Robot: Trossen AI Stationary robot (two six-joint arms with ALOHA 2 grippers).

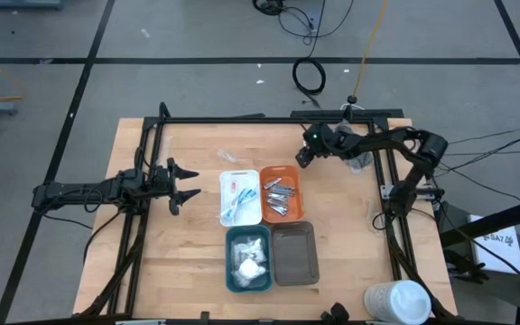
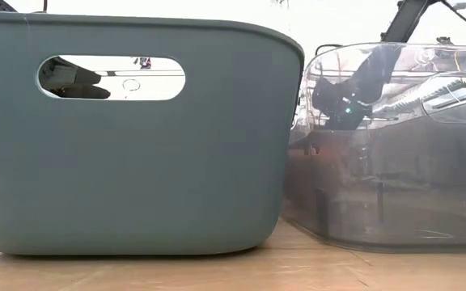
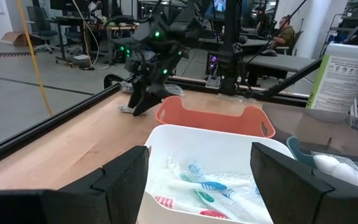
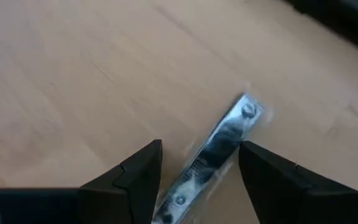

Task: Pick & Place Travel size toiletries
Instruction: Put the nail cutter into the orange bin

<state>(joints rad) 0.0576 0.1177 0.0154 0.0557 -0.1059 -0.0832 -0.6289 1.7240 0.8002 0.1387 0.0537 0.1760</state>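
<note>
Sachet: slim, silver, clear-wrapped, flat on wood btwn right claw fingers, spread; left claw spread.

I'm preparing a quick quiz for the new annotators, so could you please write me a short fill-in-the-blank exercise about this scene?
1. The right gripper hovers over a silver wrapped piece lying on the bare ____.
2. The toothbrushes lie in the ____ tray.
3. The orange tray sits directly beside the ____ tray.
4. The left gripper, waiting near the white tray, has its fingers ____.

Missing words: table; white; white; open
</note>
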